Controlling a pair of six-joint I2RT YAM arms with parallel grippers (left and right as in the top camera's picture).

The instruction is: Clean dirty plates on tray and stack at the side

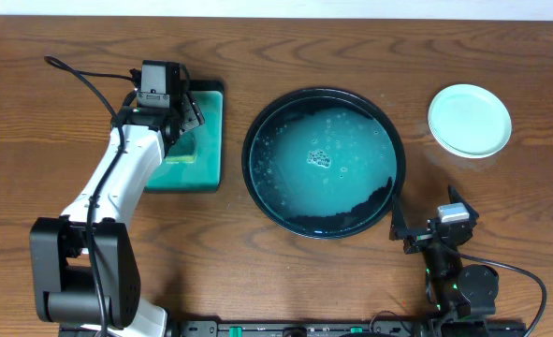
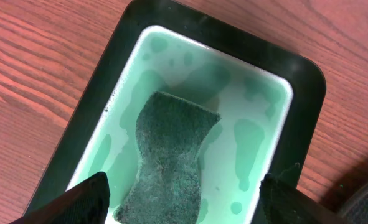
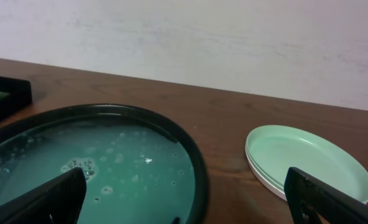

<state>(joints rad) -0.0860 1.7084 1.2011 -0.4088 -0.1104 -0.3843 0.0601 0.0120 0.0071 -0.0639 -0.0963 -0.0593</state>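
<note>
Two arms stand at a brown wooden table [image 1: 61, 47]. The pale green plates [image 1: 470, 120] sit stacked on the bare wood at the far right, well apart from the round black tray [image 1: 393, 140] in the middle. From the right wrist, layered rims show in the stack, though the exact count cannot be told. The round tray holds only a shallow pool of teal, bubbly water.

The left pincer [image 2: 185, 199] hangs over a small rectangular tray [image 2: 302, 81] at the left of the table. Its fingers are spread wide, one to each side of a dark green sponge [image 2: 171, 149] that lies in the wet, pale green basin.

The right pincer [image 3: 190, 208] hangs well above the table near the round tray's near-right rim, also spread wide and holding nothing. The plates lie ahead of it and to its right.
</note>
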